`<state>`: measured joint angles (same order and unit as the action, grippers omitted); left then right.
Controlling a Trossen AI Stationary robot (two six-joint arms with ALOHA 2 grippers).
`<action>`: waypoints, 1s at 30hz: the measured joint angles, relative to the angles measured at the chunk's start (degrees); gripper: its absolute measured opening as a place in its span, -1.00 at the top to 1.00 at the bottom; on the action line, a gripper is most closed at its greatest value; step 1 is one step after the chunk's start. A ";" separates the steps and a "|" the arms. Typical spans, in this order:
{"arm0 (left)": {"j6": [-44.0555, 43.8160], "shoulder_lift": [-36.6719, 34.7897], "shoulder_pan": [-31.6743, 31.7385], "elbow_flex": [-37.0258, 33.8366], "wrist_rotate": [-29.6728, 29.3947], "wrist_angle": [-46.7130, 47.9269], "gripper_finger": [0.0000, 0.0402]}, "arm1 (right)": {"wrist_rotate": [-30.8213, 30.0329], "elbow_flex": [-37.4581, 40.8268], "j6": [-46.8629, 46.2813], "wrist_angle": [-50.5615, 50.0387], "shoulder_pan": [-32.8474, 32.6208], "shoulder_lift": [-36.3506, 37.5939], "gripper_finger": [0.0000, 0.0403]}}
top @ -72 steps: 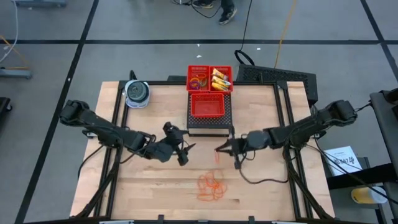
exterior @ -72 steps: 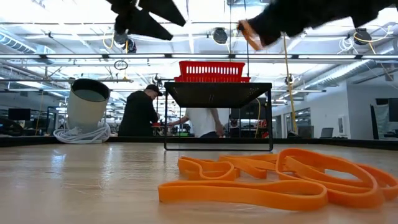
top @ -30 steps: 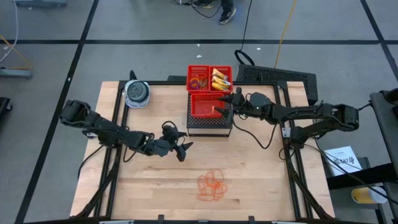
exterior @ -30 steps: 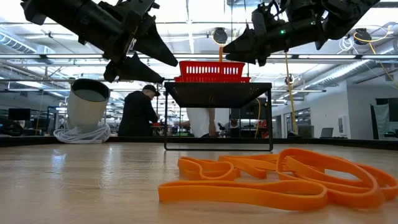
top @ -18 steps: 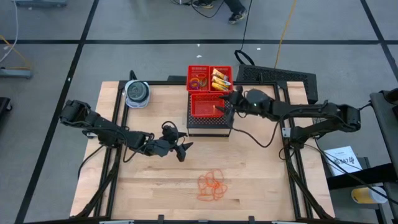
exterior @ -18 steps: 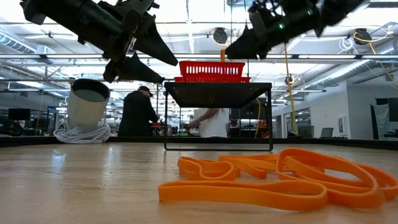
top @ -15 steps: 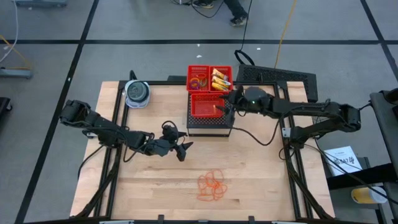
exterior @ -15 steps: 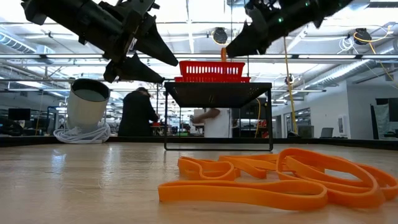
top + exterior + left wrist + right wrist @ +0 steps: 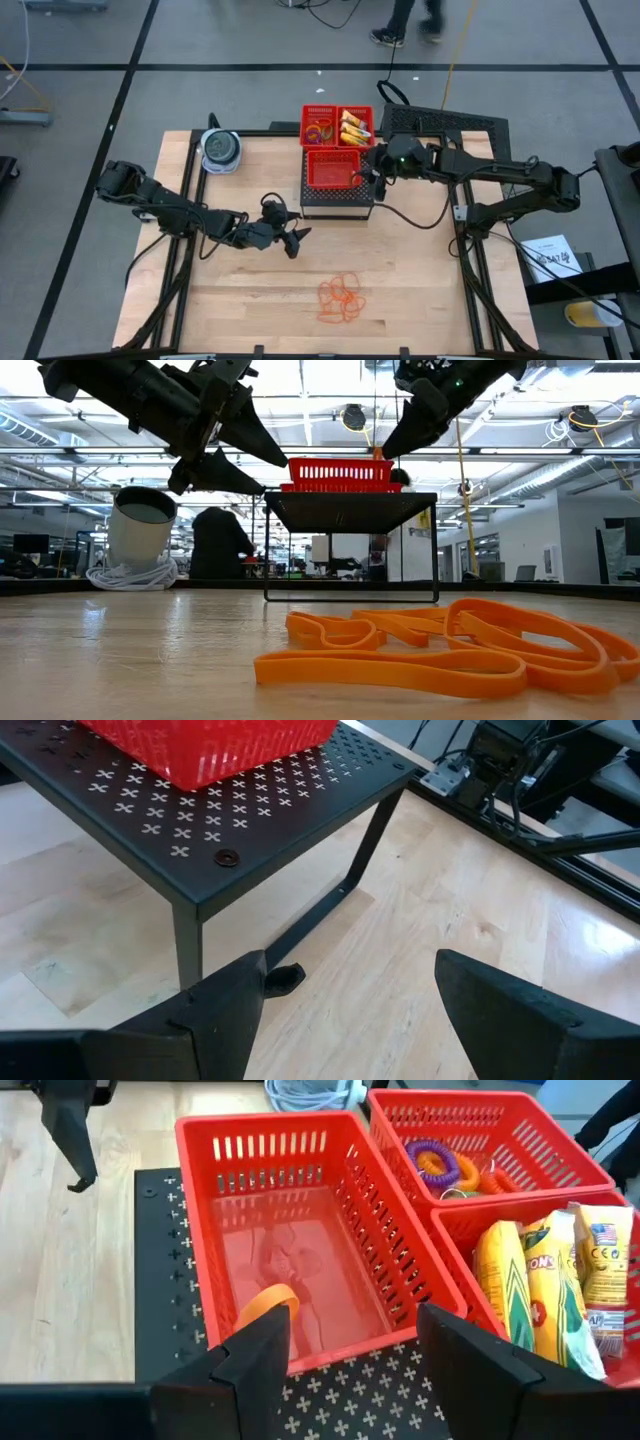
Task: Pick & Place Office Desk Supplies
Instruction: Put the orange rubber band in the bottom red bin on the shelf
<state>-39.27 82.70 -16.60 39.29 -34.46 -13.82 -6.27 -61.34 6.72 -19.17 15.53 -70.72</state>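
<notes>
A low perforated stand (image 9: 337,203) sits at the back middle of the desk (image 9: 250,300) with a mesh basket (image 9: 333,170) on it, and two more baskets (image 9: 338,125) lie side by side just behind. A round container (image 9: 219,148) stands at the back left. A heap of rubber bands (image 9: 341,298) lies near the front edge.

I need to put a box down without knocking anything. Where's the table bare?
Bare wood lies along the left edge, below the round container, and on the right between the rubber bands and the frame. It's crowded mid-table, around the left gripper and the rubber bands.
</notes>
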 joint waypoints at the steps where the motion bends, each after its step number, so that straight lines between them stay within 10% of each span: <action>1: -0.03 0.00 0.02 0.00 0.00 0.00 -0.48 | -0.02 0.00 0.00 0.27 0.00 0.00 -0.03; 9: 0.36 0.00 0.06 0.00 -0.04 0.00 -0.48 | 0.27 -0.15 2.24 12.71 -0.38 -1.79 -0.02; 17: 0.12 0.00 0.52 0.00 -0.02 -0.04 -0.48 | -7.08 -4.90 4.23 1.06 -0.42 -7.23 0.02; 30: 0.56 0.02 0.50 0.00 0.09 0.24 -0.48 | 3.31 -4.81 1.29 3.32 -1.07 -5.15 0.03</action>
<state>-38.72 82.72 -16.10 39.29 -34.37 -13.58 -2.96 -66.15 8.01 -15.85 14.46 -75.87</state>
